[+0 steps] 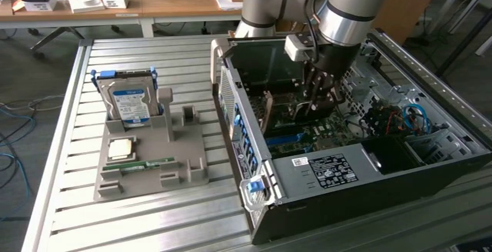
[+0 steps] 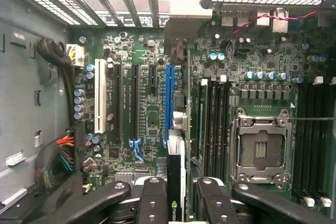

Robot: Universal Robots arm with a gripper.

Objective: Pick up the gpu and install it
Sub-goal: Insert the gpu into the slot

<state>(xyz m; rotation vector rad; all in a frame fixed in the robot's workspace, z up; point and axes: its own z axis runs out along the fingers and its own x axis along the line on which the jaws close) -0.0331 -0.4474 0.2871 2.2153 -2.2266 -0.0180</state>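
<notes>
- Slatted table: open computer case seen at 3 o'clock of grey parts tray in exterior view.
- Gripper positioned inside case, over motherboard.
- Jaws clamped on gpu; card held edge-on between them.
- Gpu located above and just beside blue slot. Seating cannot be told.
- Risks judged:
  - edge connector brought down off slot line, contacts jammed on slot wall
  - bracket end snagged on rear frame
  - card tilted in grip if pushed unevenly
</notes>
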